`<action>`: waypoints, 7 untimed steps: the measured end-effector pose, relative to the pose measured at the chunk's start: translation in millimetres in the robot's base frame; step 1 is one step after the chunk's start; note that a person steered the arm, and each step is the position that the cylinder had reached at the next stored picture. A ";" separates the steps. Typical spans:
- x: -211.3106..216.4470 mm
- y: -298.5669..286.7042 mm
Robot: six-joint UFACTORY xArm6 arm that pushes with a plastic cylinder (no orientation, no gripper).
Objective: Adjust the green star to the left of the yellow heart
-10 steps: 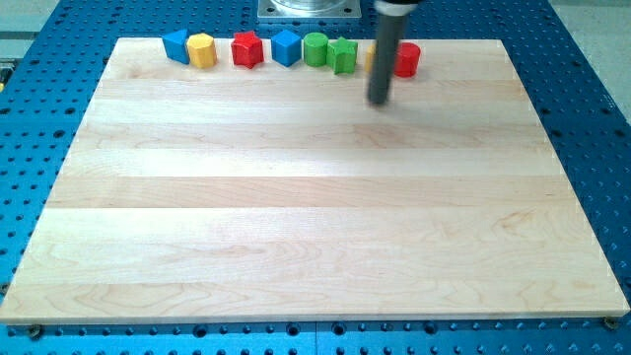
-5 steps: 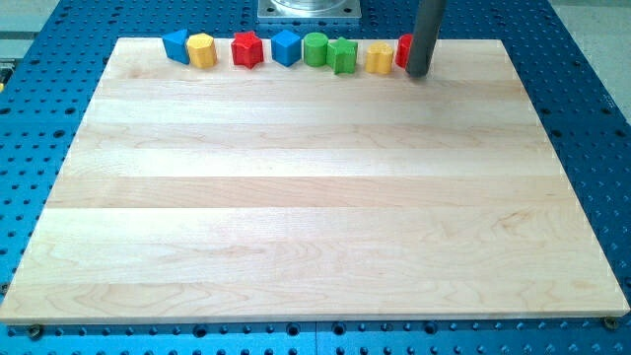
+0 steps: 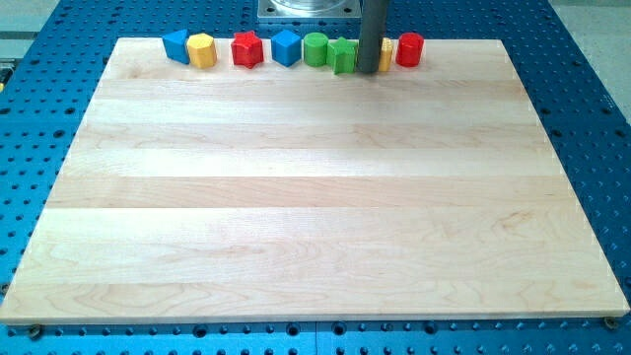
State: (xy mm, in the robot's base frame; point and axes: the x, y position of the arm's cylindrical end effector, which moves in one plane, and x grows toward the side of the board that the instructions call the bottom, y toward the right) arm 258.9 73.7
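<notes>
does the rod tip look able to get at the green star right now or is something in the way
Probably yes. My tip sits just right of the green star, between it and the yellow heart, with nothing between tip and star. The green cylinder crowds the star's left side, though.

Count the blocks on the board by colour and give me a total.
Blue: 2, the triangular block and the cube.
Yellow: 2, the hexagonal block and the heart, partly behind my tip.
Red: 2, the star and the cylinder.
Green: 2, the cylinder and the star.
Total: 8.
</notes>
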 end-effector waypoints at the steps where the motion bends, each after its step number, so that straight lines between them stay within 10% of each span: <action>1: 28.0 -65.0; 3: 43.4 -122.6; 7: 6.2 -56.1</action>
State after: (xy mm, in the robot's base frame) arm 265.1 17.6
